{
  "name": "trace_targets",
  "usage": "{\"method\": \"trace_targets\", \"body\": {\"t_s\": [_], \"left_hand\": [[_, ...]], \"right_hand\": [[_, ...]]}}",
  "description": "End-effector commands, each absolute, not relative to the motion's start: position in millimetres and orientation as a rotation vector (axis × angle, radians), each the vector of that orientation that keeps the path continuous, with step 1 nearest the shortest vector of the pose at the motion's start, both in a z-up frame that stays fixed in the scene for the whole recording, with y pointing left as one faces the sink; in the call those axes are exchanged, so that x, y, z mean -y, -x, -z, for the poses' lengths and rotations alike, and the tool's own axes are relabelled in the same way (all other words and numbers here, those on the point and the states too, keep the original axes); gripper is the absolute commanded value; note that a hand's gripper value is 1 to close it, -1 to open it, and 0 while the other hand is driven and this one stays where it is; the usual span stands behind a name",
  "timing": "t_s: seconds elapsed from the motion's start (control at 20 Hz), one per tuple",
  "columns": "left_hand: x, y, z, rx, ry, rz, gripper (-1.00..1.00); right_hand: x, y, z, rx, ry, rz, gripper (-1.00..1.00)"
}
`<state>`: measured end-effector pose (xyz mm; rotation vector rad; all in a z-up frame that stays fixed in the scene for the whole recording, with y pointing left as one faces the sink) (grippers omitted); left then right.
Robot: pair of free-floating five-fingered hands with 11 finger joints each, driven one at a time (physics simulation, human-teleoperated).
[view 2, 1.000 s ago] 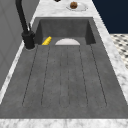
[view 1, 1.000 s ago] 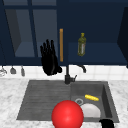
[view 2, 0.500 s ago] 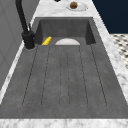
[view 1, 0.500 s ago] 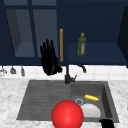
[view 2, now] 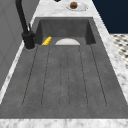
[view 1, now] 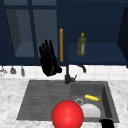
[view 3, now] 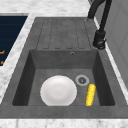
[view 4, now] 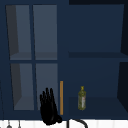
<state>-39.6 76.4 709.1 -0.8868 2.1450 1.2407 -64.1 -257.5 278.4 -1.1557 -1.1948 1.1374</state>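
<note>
While the left hand (view 1: 49, 60) hangs above the sink's draining side with fingers straight up, holding nothing, it sits just left of the cabinet handle (view 1: 61, 45), nearest thing to it. Right hand (view 1: 107, 123) shows at the sink's (view 1: 25, 100) front right corner; can't tell its fingers. Plate (view 3: 58, 90) and corn cob (view 3: 90, 94) lie in the basin; a bottle (view 1: 81, 44) stands on the shelf.

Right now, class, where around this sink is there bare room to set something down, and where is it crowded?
The ribbed draining board, between the tap and the front counter edge, lies bare. The basin is crowded: a white plate, a corn cob and the drain cover most of its floor. The left hand hangs open above the board.
</note>
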Motion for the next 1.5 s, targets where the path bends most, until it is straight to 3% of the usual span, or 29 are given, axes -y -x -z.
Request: {"method": "trace_targets", "body": {"t_s": [0.0,1.45], "left_hand": [[-77,55,-709,-2.182,0.947,-1.053,-1.00],[-72,142,-710,-2.145,1.013,-0.940,-1.00]], "right_hand": [[257,64,-278,1.195,1.156,-1.137,0.00],[257,64,-278,1.195,1.156,-1.137,0.00]]}}
